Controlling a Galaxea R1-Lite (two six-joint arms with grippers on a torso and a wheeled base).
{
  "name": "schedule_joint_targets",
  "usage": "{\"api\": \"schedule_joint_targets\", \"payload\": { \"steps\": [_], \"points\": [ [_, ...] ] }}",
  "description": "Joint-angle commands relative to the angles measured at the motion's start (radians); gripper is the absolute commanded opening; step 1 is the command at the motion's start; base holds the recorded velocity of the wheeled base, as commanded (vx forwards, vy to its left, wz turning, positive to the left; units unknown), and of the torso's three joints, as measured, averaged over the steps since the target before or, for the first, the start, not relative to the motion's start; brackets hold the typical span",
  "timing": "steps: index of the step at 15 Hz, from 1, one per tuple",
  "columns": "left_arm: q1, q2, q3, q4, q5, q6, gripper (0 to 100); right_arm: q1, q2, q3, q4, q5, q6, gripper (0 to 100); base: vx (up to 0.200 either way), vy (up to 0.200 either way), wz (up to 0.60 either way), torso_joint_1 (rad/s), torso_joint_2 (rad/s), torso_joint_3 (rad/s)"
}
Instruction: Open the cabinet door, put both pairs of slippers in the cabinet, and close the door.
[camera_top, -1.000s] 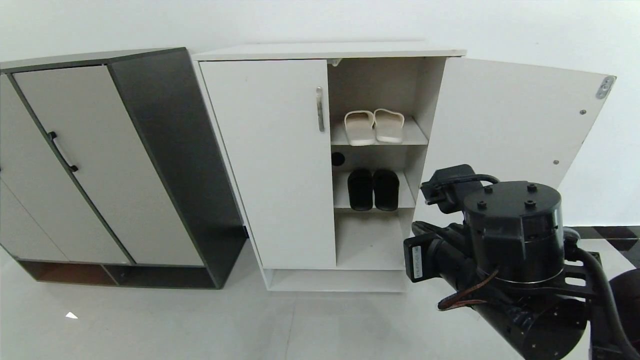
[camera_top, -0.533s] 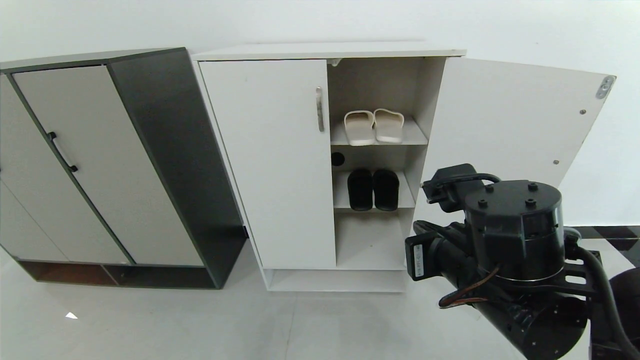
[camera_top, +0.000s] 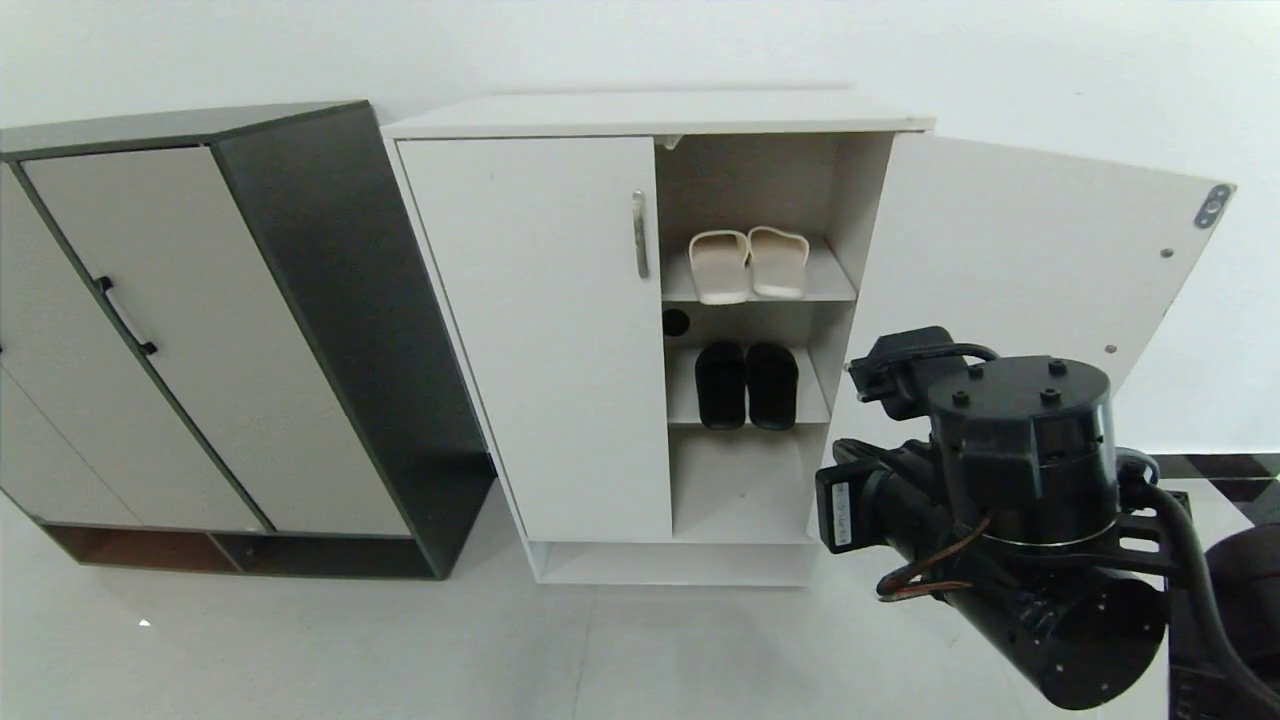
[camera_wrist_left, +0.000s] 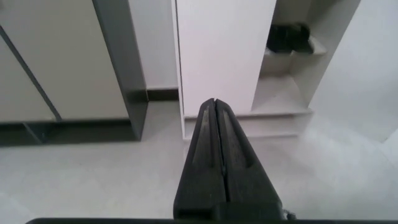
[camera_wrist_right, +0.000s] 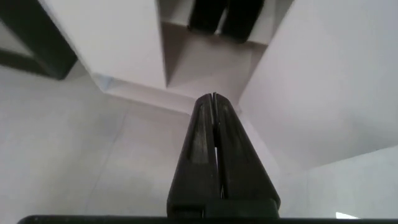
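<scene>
The white cabinet (camera_top: 540, 330) stands with its right door (camera_top: 1020, 260) swung wide open and its left door shut. A beige pair of slippers (camera_top: 748, 265) lies on the upper shelf, and a black pair of slippers (camera_top: 747, 385) on the middle shelf. The bottom shelf is bare. My right arm (camera_top: 1010, 450) hangs low in front of the open door. My right gripper (camera_wrist_right: 214, 99) is shut on nothing, off the floor before the cabinet's base, below the black slippers (camera_wrist_right: 227, 15). My left gripper (camera_wrist_left: 214, 106) is also shut and empty, facing the shut left door, with the black slippers (camera_wrist_left: 288, 37) beyond.
A dark grey cabinet (camera_top: 200, 320) with light doors stands close against the white one's left side. The floor (camera_top: 500, 640) in front is pale. The open door (camera_wrist_right: 323, 81) juts out toward my right arm. A metal handle (camera_top: 639, 233) runs down the left door's edge.
The whole head picture has slid down slightly, so the camera has moved. My right arm keeps nearly the same place. The slippers and doors have not moved.
</scene>
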Motion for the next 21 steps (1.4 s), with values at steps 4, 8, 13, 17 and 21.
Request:
{"api": "schedule_joint_targets", "payload": {
  "steps": [4, 8, 13, 17, 21],
  "points": [
    [0.002, 0.001, 0.000, 0.001, 0.000, 0.000, 0, -0.002, 0.006, 0.000, 0.000, 0.001, 0.000, 0, 0.000, 0.000, 0.00, 0.076, -0.50, -0.350],
    [0.002, 0.001, 0.000, 0.001, 0.000, 0.000, 0, -0.004, 0.008, 0.000, 0.001, 0.001, -0.002, 0, 0.000, 0.000, 0.00, 0.126, -0.47, -0.338],
    [0.002, 0.000, 0.000, 0.001, 0.000, 0.000, 0, -0.004, 0.008, 0.002, 0.001, 0.001, -0.008, 0, 0.000, 0.000, 0.00, 0.163, -0.48, -0.315],
    [0.002, 0.000, 0.000, 0.001, 0.000, 0.000, 0, -0.004, 0.008, 0.002, 0.001, 0.001, -0.009, 0, 0.000, 0.000, 0.00, 0.192, -0.50, -0.310],
    [0.002, 0.001, 0.000, 0.001, 0.000, 0.000, 0, -0.004, 0.008, 0.002, 0.000, -0.001, -0.009, 0, 0.000, 0.000, 0.00, 0.218, -0.52, -0.319]
  ]
}}
